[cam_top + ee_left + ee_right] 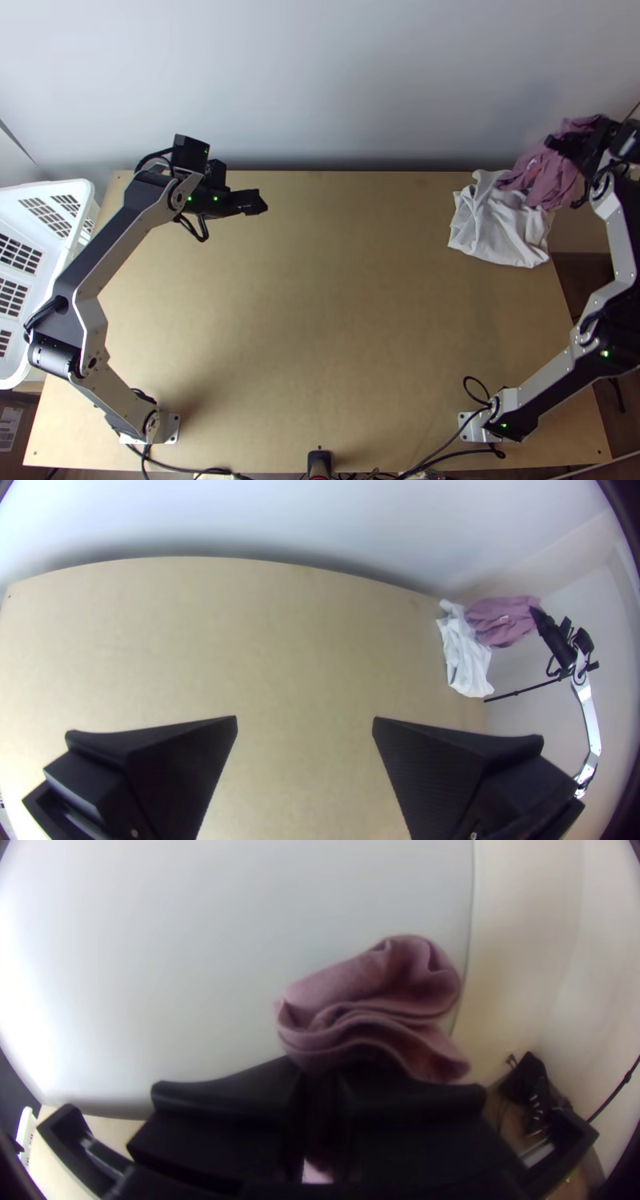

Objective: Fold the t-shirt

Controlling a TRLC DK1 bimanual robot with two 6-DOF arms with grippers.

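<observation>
Top view, right of frame: the picking-up step is judged to be in hand, a mauve cloth [546, 178], taken to be the t-shirt, being gripped by the right gripper [563, 146] near the upper right corner. In the right wrist view its fingers are seen closed in on a bunched part, with folds bulged out above them; which part of the garment is pinched cannot be told. Below, the rest is hung loosely over a white cloth [498, 230] at the far right corner of the table [320, 320]; whether it is borne by it cannot be told. Nothing is held by the left gripper [305, 721], its fingers spread wide apart, poised at upper left in the top view. At the left edge a white basket [32, 190] is seen. Next, the mauve cloth should be brought to mid-table, laid down and spread before any fold is made; the white cloth could be dragged along.
</observation>
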